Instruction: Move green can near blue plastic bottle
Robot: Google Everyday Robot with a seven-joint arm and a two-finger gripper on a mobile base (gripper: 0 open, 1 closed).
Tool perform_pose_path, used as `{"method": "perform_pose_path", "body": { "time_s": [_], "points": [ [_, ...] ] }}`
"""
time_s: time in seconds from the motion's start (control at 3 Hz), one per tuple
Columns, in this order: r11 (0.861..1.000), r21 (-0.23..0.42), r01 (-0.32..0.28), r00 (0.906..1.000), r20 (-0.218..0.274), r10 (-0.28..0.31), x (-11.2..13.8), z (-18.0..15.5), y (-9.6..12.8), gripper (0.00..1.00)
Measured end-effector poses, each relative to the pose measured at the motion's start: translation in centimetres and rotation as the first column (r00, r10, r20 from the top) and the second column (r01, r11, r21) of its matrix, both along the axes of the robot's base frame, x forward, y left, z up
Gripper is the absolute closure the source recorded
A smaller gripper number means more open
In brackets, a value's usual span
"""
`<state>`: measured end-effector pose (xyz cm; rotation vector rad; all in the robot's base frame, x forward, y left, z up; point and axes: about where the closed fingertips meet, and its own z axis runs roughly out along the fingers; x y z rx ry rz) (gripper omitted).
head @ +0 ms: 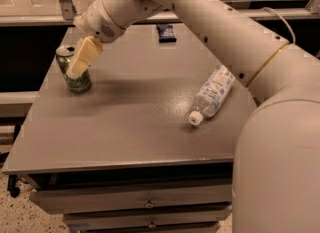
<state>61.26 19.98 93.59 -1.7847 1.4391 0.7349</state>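
Observation:
The green can stands upright near the table's left edge, silver top showing. My gripper reaches in from the upper right; its cream fingers hang right over the can and cover part of its front. The blue plastic bottle lies on its side at the right of the table, white cap pointing toward the front left. Can and bottle are far apart.
A dark flat packet lies at the back middle of the grey table. The table has drawers below its front edge. My large white arm crosses above the table's right side, over the bottle.

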Motion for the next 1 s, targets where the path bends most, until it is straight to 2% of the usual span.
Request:
{"method": "perform_pose_path", "body": {
  "time_s": [0.33,0.67,1.0],
  "points": [
    [0.999,0.023,-0.038,0.9993,0.004,0.038,1.1,-1.5,2.9,0.00],
    [0.999,0.027,-0.044,0.9990,0.000,0.044,1.9,-3.0,3.9,0.00],
    [0.999,0.025,-0.042,0.9991,-0.011,0.042,2.1,-4.3,3.8,0.00]
  ]
}}
